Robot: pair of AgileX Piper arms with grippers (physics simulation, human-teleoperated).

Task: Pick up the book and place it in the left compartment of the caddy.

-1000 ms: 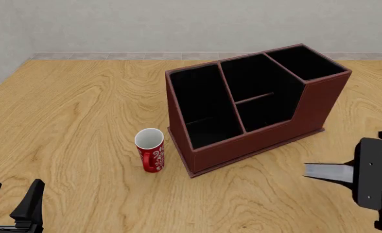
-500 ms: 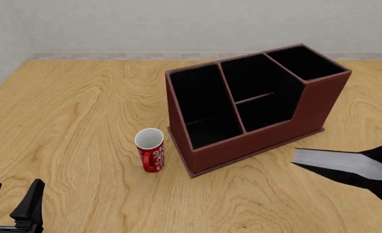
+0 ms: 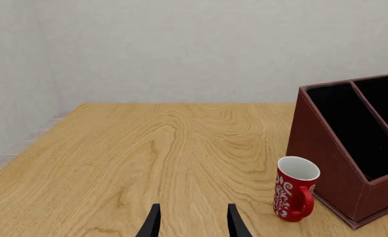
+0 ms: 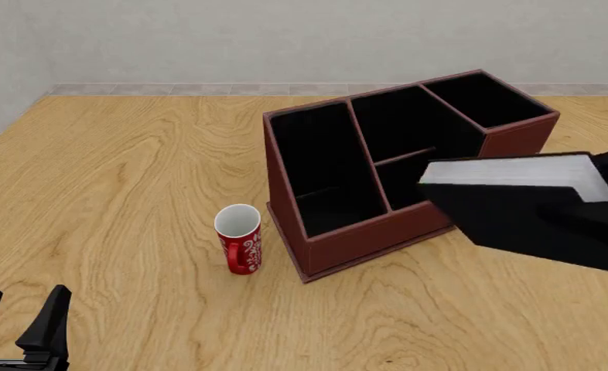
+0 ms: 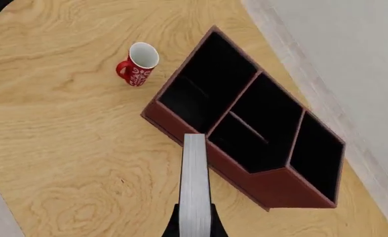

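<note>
The table is viewed from above and behind by the front camera; low, forward sight is given along the left gripper; the caddy and red cup are shared from high overhead in the right wrist view.

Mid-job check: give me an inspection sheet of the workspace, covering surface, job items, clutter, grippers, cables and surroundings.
Surface: wooden table, no spills or marks seen.
Job's things: book raised off the table, over the caddy's near right part, not yet in it. Caddy upright; left compartment holds nothing.
Clutter: red cup upright, beside the caddy's near left corner, apart from it.
Grippers: right gripper shut on the book; left gripper open, holding nothing, low at the near left.
Cables: nothing seen.
Surroundings: plain grey wall beyond the table.
</note>
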